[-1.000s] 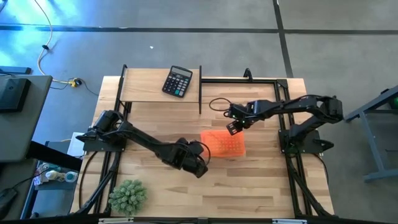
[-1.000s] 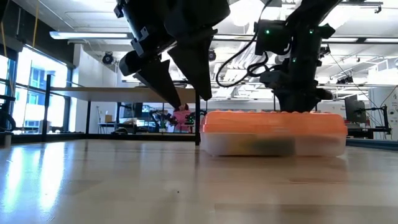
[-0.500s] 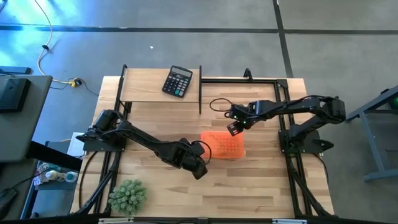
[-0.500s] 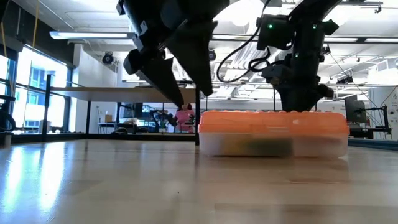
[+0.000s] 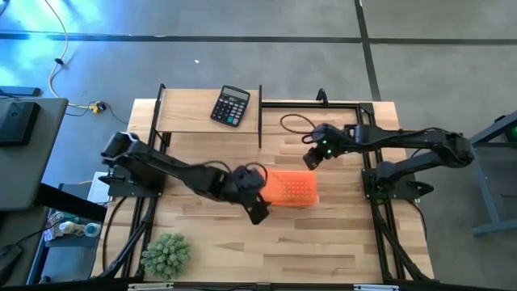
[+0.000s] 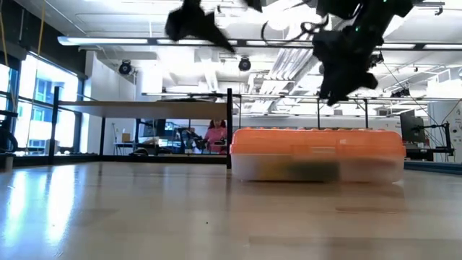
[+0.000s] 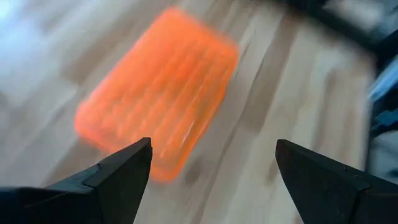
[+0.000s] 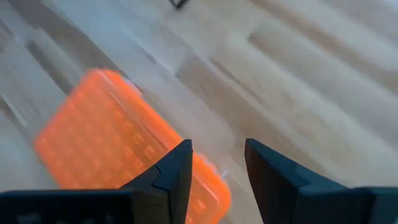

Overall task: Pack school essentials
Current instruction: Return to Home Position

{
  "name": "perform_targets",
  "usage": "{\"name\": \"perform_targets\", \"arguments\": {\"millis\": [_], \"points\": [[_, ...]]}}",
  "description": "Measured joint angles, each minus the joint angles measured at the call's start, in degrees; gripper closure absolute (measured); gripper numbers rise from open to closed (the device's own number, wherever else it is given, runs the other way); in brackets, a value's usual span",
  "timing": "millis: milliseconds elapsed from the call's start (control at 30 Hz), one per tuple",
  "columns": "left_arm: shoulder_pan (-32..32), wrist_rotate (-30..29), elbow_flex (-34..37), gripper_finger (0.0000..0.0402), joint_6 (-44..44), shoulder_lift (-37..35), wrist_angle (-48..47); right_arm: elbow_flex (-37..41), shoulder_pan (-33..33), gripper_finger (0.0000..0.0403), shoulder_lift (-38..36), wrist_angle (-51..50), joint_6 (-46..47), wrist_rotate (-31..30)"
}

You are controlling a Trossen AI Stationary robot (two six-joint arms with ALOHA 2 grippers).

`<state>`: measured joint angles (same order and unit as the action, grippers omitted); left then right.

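A closed case with an orange lid [image 5: 291, 187] and a clear lower half [image 6: 317, 167] stands flat on the middle of the table. Something dark shows dimly through its wall, and no loose stationery is in view. My left gripper [image 5: 258, 212] hangs open above the case's near-left corner, and its wrist view looks down on the lid [image 7: 158, 99] between wide-spread fingers [image 7: 211, 146]. My right gripper [image 5: 309, 160] hangs open above the table just beyond the case's far-right corner [image 8: 216, 146]. Both are raised well clear in the low view, the right one being [image 6: 339, 65].
A black calculator [image 5: 231, 106] lies on the raised shelf at the far left. A spiky green plant [image 5: 166, 255] stands at the near left corner. A black upright frame post [image 5: 260, 117] stands behind the case, and a cable loop [image 5: 292, 125] lies near the right arm.
Both grippers have risen away from the case, from beside its lid to well above it. The right gripper has moved almost straight up. The case has stayed on the table, closed.
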<state>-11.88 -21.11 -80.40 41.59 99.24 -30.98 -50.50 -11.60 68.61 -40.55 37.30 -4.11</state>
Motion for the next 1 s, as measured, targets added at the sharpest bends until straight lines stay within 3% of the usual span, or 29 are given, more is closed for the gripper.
{"name": "perform_targets", "arguments": {"millis": [200, 467, 733, 933, 1000], "points": [[1.5, -1.5, -0.2, 0.0074, -5.5, -6.8, 5.2, 0.0, -0.4, 0.0265, -6.2, 3.3, -4.0, -2.9], [1.5, -5.1, -0.2, 0.0074, -14.9, -16.6, 5.4, -0.1, -0.5, 0.0265, -11.8, 12.9, -7.8, -3.4], [1.8, -5.1, -0.3, 0.0074, -25.0, -27.1, 1.5, 0.0, -0.2, 0.0265, -13.8, 19.0, -7.3, -4.9], [-0.7, -5.9, 0.3, 0.0074, -27.9, -34.9, -7.9, 0.0, 0.8, 0.0265, -14.2, 25.6, -1.9, -6.6], [-2.1, -6.4, 1.8, 0.0074, -28.7, -37.2, -5.6, 0.0, 1.1, 0.0265, -14.3, 26.7, -0.5, -8.5]]}}
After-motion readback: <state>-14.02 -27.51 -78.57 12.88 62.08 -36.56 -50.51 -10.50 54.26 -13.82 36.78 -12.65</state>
